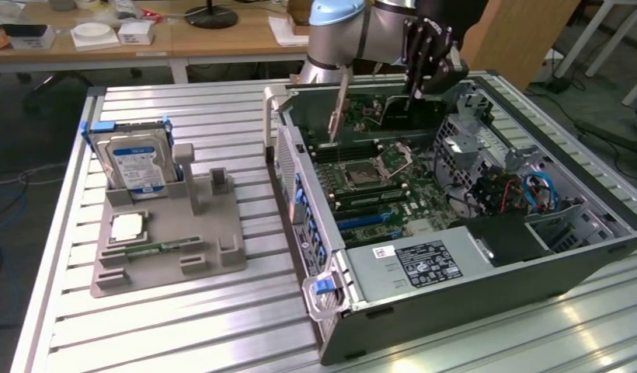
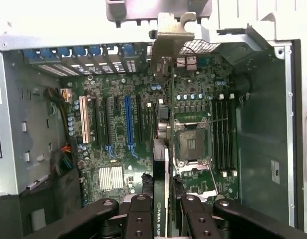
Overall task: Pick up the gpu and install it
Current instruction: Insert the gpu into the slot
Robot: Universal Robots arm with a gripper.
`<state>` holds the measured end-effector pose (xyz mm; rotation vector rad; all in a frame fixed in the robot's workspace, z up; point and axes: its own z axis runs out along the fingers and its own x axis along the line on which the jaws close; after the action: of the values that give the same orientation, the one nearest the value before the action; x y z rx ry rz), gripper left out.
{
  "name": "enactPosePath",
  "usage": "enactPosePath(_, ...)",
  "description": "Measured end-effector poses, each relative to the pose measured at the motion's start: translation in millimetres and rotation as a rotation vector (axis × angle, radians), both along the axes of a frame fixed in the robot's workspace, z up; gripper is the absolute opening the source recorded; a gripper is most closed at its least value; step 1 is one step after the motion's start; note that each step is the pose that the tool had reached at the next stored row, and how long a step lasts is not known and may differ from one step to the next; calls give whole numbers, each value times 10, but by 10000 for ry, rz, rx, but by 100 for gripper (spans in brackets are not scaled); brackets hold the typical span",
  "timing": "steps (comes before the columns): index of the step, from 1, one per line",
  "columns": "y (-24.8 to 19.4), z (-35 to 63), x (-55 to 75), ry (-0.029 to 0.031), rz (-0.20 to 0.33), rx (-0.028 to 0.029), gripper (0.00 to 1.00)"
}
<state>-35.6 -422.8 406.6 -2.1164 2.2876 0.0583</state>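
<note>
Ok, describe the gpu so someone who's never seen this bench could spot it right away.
Start at the open computer case on the slatted metal table. Over its motherboard, the gripper holds the gpu on edge: a thin card with a silver end bracket, unlike the hard drive standing in the grey fixture.

Upper centre of the exterior frame: gpu [image 1: 383,113] [image 2: 161,199], held on edge above the motherboard. Thin dark card with white lettering, silver end bracket toward the rear slots.
</note>
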Motion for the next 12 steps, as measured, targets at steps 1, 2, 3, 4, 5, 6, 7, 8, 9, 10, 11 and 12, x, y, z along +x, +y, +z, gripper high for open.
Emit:
enactPosePath(1, -2, -16, 3, -1, 81, 0, 25)
enactPosePath(2, -4, -22, 3, -18, 136, -1, 25)
enactPosePath(3, -8, -26, 2, -58, 188, -2, 25)
enactPosePath(4, -11, -31, 2, -101, 250, -2, 25)
enactPosePath(5, -13, -34, 3, -149, 320, -2, 25)
enactPosePath(6, -16, -36, 3, -209, 388, -4, 25)
enactPosePath(7, -19, -39, 3, -271, 452, -3, 25)
enactPosePath(8, -23, -45, 3, -315, 504, -3, 25)
enactPosePath(9, -27, -55, 3, -329, 533, -1, 25)
enactPosePath(10, -32, -65, 3, -333, 559, -2, 25)
enactPosePath(11, -37, -76, 2, -338, 584, -1, 25)
enactPosePath(12, -42, -87, 3, -342, 608, -3, 25)
